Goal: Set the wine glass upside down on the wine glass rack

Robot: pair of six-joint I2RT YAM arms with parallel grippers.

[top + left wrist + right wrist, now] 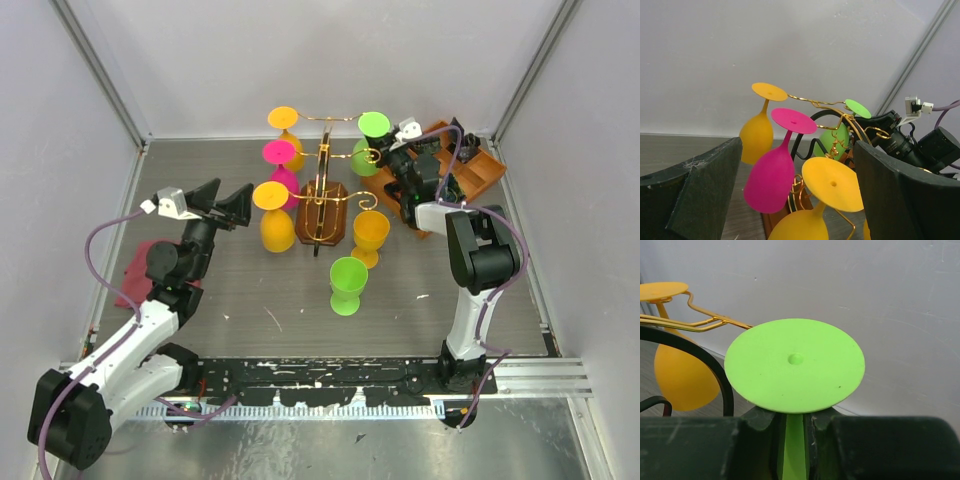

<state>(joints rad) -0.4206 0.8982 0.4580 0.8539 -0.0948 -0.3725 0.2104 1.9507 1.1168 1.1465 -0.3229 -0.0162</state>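
From the top view, the orange tray point(487, 170) is sitting at the far right, largely hidden by the right arm, so its contents cannot be told. The wine glass rack point(322, 200) is standing mid-table. It is carrying three inverted glasses on its left side: a far orange glass point(283, 118), a pink glass point(280, 152) and a near orange glass point(270, 196). The right gripper point(393, 153) is holding the green wine glass point(373, 124) upside down at the rack's far right arm. Two more goblets, one orange goblet point(370, 233) and one green goblet point(348, 280), are standing on the table point(250, 300). That is making six glasses: three orange, two green, one pink. The left gripper point(232, 203) is hovering left of the rack.

From the left wrist, its fingers point(700, 200) are gaping wide and gripping nothing, facing the hanging glasses.

From the right wrist, the fingers point(700, 450) are pinching narrowly on the green stem, just under the foot. The foot is lying beside the gold wire's tip. Whether it is resting on the wire cannot be told.
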